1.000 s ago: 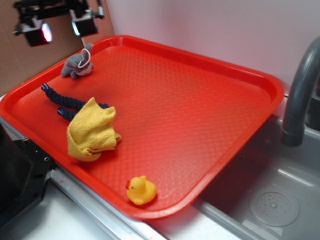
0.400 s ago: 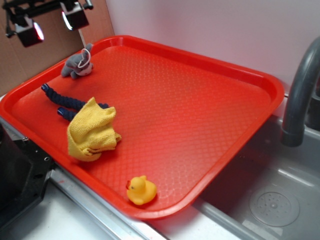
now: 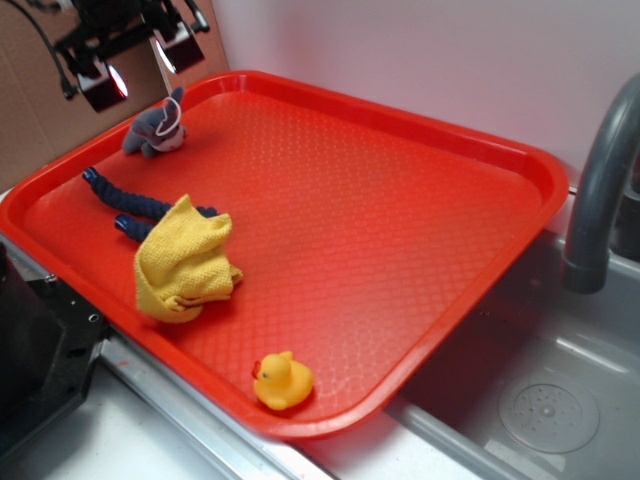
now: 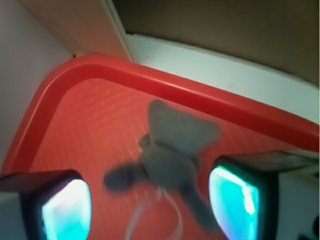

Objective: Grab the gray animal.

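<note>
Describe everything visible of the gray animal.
The gray animal is a small plush toy of soft-looking gray fabric with a white patch and a pointed ear or fin sticking up. A thin white loop shows on it in the wrist view. It lies on the red tray in the far left corner, close to the rim, apart from the other toys. The gripper hangs open above it, a finger on each side, not touching it. The wrist view is blurred, so finer detail cannot be told.
</note>
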You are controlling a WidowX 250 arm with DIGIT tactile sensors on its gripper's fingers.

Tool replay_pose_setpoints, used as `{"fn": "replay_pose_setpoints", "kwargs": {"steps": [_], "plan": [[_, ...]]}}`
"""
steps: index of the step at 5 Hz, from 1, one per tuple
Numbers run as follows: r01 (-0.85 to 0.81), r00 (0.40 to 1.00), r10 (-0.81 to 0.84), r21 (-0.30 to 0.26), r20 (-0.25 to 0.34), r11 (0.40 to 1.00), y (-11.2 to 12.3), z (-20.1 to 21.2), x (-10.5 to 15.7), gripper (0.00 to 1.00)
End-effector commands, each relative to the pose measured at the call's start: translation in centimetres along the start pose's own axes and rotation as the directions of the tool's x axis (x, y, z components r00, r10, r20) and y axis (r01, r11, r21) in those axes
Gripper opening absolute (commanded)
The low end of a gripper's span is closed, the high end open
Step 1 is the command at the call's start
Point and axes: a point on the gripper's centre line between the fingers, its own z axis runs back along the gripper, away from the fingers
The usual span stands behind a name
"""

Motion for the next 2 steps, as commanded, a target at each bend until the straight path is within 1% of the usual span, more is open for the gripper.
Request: {"fn": "replay_pose_setpoints", "kwargs": {"steps": [1, 2], "plan": [[-0.025, 0.999, 0.034, 0.259, -0.031, 0.966, 2.92, -4.25, -0.76, 0.79], [-0.027, 0.998, 0.045, 0.383, -0.038, 0.923, 2.27, -3.45, -1.26, 0.0]]}}
